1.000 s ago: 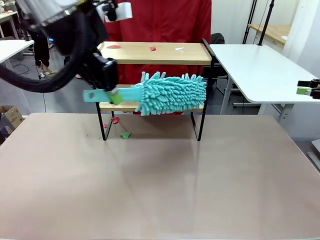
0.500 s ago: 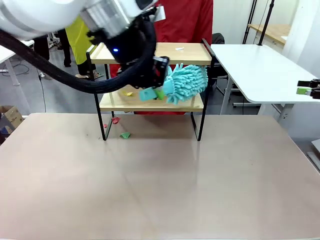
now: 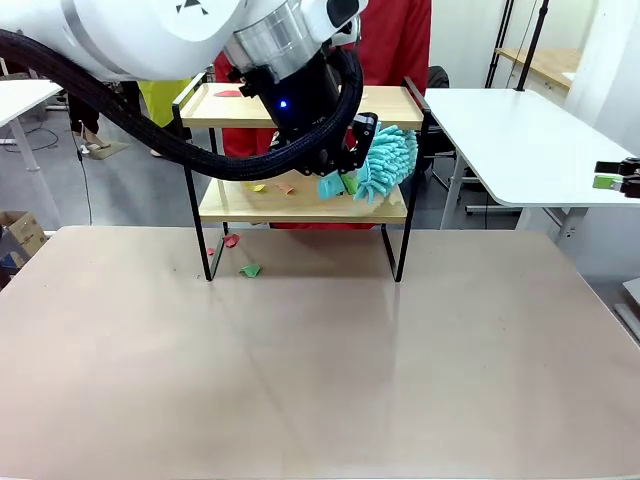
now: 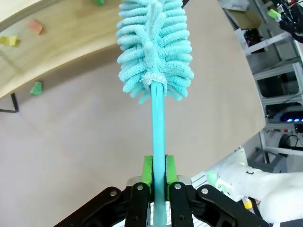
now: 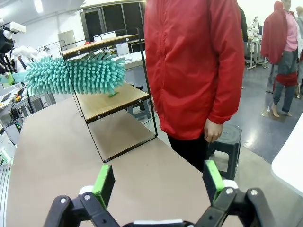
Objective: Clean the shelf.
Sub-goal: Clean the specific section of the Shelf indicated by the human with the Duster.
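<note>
My left gripper (image 4: 158, 166) is clamping the handle of the teal duster (image 3: 386, 164), its head at the right end of the lower board of the shelf (image 3: 226, 207). My right gripper (image 5: 158, 180) is hanging open.

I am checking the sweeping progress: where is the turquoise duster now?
In the front view, the duster, held by the left gripper, is at the right end of the shelf, its head between the two boards.

1. Robotics lab, no doubt: a white robot arm (image 3: 150, 30) comes in at 10 o'clock with a thick black cable bundle (image 3: 90, 95).
2. White worktable (image 3: 520, 140) at 2 o'clock, black stand legs (image 3: 533, 45) at 1.
3. Cardboard box (image 3: 20, 235) at 9; in the right wrist view, people (image 5: 284, 56) stand about at 3.
</note>
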Tool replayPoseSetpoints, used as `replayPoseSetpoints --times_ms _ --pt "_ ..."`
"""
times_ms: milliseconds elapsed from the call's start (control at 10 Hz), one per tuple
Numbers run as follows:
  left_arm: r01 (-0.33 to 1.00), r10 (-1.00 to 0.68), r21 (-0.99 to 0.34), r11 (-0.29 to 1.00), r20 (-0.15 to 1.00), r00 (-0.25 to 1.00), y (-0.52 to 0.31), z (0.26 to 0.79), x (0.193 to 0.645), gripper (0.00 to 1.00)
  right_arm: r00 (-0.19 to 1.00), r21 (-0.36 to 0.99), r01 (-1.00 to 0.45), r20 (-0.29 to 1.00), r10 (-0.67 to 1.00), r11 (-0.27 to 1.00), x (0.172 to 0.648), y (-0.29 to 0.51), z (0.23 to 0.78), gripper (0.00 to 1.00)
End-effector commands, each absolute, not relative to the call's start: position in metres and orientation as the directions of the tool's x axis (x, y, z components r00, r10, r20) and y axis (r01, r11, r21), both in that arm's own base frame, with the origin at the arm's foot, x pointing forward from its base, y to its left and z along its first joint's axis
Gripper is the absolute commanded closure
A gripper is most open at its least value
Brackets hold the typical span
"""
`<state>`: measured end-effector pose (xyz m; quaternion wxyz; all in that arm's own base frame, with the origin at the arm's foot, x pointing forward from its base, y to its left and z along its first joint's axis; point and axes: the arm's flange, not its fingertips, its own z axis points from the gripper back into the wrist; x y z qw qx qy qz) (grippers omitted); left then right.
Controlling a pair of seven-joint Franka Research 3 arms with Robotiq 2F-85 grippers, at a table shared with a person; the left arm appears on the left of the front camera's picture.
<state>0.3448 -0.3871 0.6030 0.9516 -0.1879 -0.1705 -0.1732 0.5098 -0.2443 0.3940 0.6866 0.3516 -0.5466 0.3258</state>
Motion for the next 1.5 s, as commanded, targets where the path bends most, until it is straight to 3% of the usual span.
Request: replayPoseSetpoints --times_ms 0,200,400,900,1400 --pt "0.246 -0.133 -0.263 0.933 0.381 0.915 -0.397 0.608 0.345 0.87 0.185 0.123 -0.833 0.981 0.063 0.539 0.509 -0.242 0.397 0.0" --pt "0.149 -0.047 -0.215 0.965 0.418 0.907 -0.432 0.604 0.344 0.87 0.185 0.123 -0.833 0.981 0.063 0.539 0.509 -0.242 0.397 0.0" --pt "0.107 0.019 -0.261 0.959 0.44 0.898 -0.449 0.597 0.352 0.87 0.185 0.123 -0.833 0.981 0.063 0.539 0.509 -0.242 0.397 0.0" --pt "0.113 0.034 -0.272 0.956 0.484 0.874 -0.489 0.565 0.368 0.87 0.185 0.123 -0.833 0.981 0.063 0.539 0.509 -0.242 0.397 0.0" --pt "0.009 0.128 -0.285 0.959 0.46 0.879 -0.504 0.515 0.364 0.87 0.185 0.123 -0.833 0.981 0.063 0.539 0.509 -0.242 0.397 0.0"
